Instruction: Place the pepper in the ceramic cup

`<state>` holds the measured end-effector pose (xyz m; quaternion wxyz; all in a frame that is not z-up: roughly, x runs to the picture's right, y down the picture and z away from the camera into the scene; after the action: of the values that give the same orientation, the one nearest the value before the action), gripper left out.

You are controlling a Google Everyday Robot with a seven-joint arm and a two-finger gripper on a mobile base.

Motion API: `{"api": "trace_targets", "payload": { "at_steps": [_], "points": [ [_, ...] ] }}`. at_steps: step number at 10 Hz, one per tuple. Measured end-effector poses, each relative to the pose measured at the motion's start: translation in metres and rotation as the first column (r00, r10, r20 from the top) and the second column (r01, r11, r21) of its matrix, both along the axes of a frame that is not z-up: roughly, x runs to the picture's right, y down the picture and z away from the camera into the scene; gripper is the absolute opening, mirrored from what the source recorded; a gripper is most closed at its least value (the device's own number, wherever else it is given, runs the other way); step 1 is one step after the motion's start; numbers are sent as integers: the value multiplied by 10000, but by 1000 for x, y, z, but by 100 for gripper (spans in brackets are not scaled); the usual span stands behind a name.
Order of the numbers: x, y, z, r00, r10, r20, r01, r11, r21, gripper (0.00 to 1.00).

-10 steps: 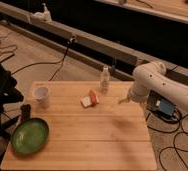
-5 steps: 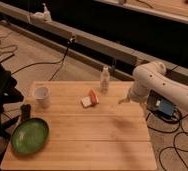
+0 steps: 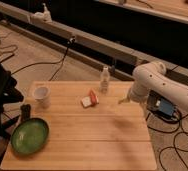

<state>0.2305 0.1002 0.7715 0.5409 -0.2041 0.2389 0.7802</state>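
The small red-orange pepper (image 3: 92, 94) lies on the wooden table (image 3: 87, 135), touching a flat white block (image 3: 86, 102). The white ceramic cup (image 3: 41, 96) stands upright near the table's left edge. My gripper (image 3: 122, 101) hangs at the end of the white arm (image 3: 152, 80) over the table's right side, a short way right of the pepper and far from the cup. Nothing shows in it.
A slim white bottle (image 3: 104, 80) stands at the table's back edge. A small dark cylinder (image 3: 25, 112) and a green bowl (image 3: 30, 135) sit at the front left. Cables and a blue box (image 3: 163, 107) lie on the floor to the right.
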Motion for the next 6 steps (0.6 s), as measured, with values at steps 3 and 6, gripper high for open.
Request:
{"api": "trace_targets", "payload": {
  "at_steps": [3,6],
  "points": [
    [1,-3,1,10000,-9,-34,9,10000,41,80],
    [-37,-28,18,9972,-451,589,444,9989,143,80]
  ]
}}
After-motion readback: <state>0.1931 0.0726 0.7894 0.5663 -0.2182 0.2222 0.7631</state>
